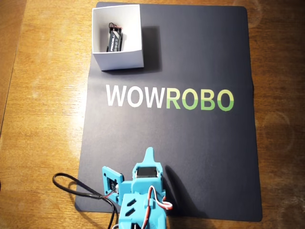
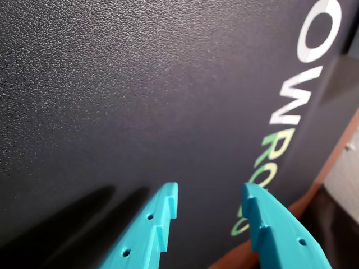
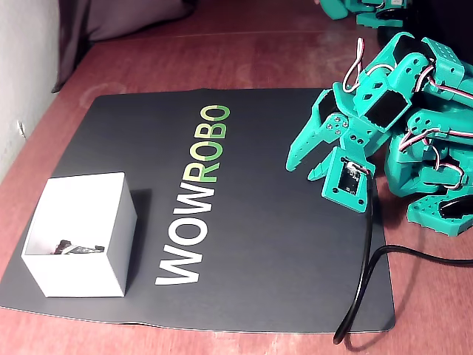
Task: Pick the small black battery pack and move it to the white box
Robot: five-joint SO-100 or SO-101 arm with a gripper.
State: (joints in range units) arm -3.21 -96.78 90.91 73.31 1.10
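Now battery pack (image 1: pixel 114 39) inside white box (image 1: pixel 119 59); gripper (image 2: pixel 208 197) spread, empty.

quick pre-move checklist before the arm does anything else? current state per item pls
1. Small black battery pack inside the white box: ok, lying on the box floor in the overhead view.
2. Claw empty: ok, open gap between the fingers in the wrist view.
3. Claw clear of the box: ok, pulled back to the opposite end of the black mat.
4. Box upright on the mat: ok.
5. Battery wires inside the walls: ok, as far as the overhead view shows.
6. Black cable clear of the arm: cannot tell, it runs beside the base.
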